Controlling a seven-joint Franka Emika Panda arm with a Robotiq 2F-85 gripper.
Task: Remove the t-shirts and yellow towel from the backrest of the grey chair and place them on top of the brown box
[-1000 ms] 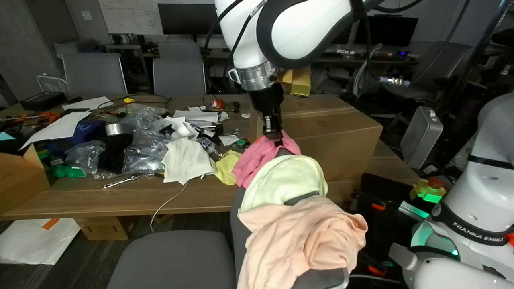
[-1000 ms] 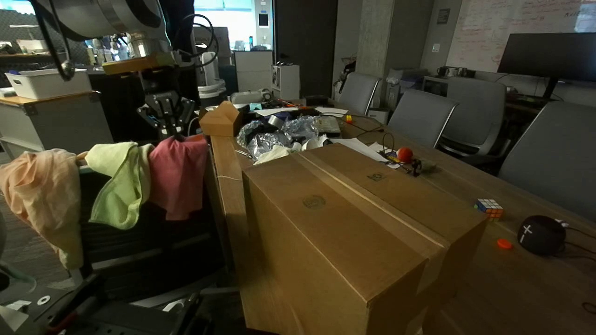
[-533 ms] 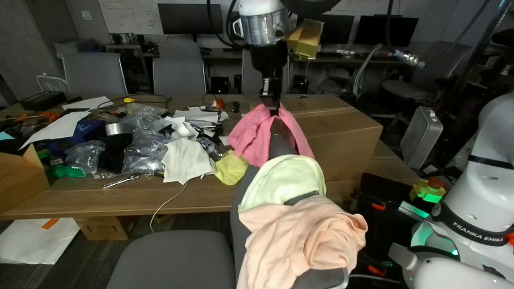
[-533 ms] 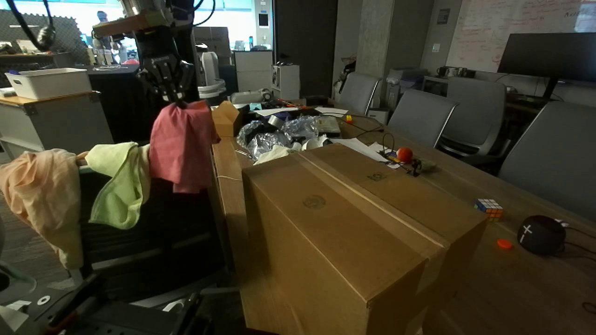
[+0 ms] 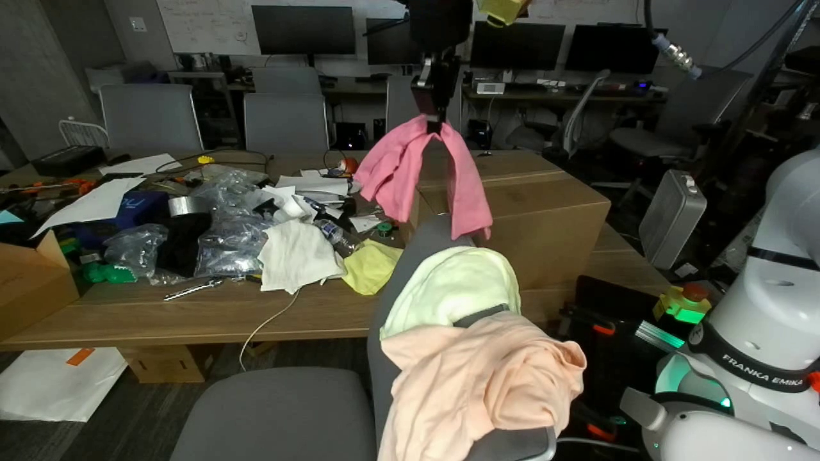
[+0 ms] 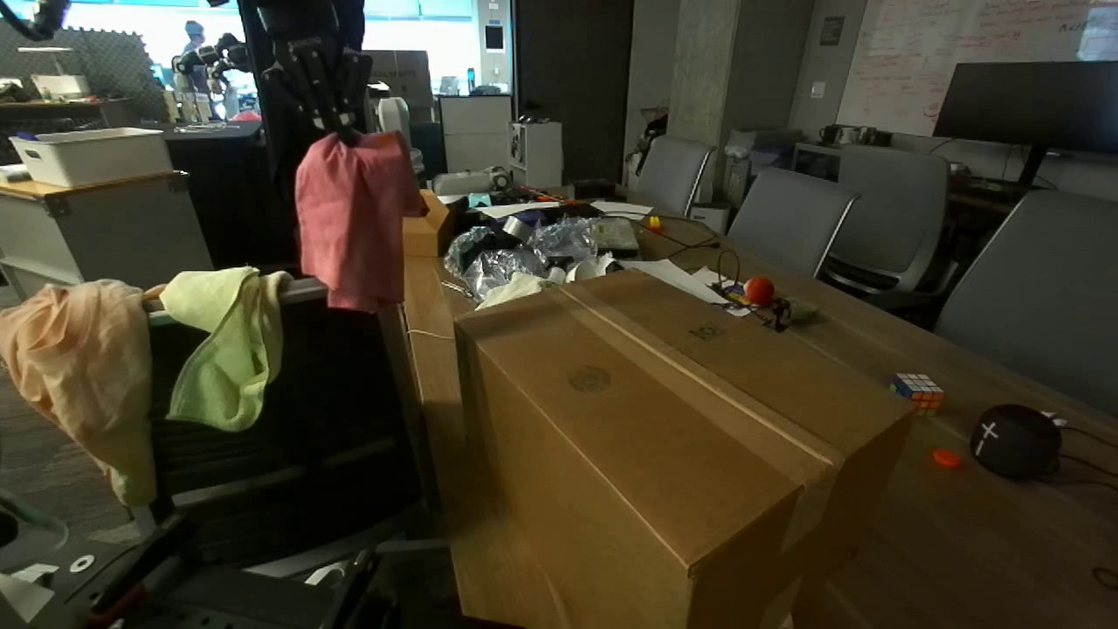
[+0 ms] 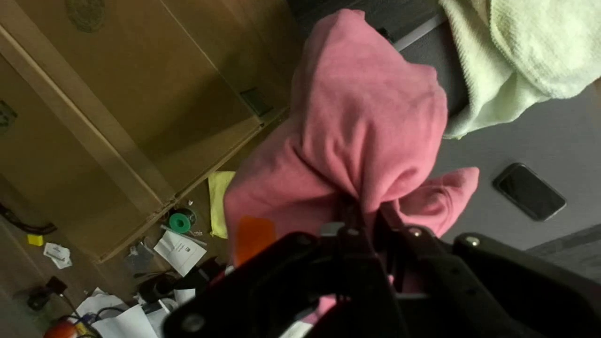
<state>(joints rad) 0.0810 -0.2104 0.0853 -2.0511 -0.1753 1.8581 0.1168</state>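
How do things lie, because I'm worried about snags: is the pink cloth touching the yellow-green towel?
Apart: in an exterior view, a bare stretch of backrest shows between the pink cloth and the yellow-green towel.

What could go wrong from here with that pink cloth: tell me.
The pink cloth hangs from one bunched pinch in the hand, so it might slip out. Its loose ends hang low near the backrest and could snag. If carried too low, they might also catch the edge of the brown box.
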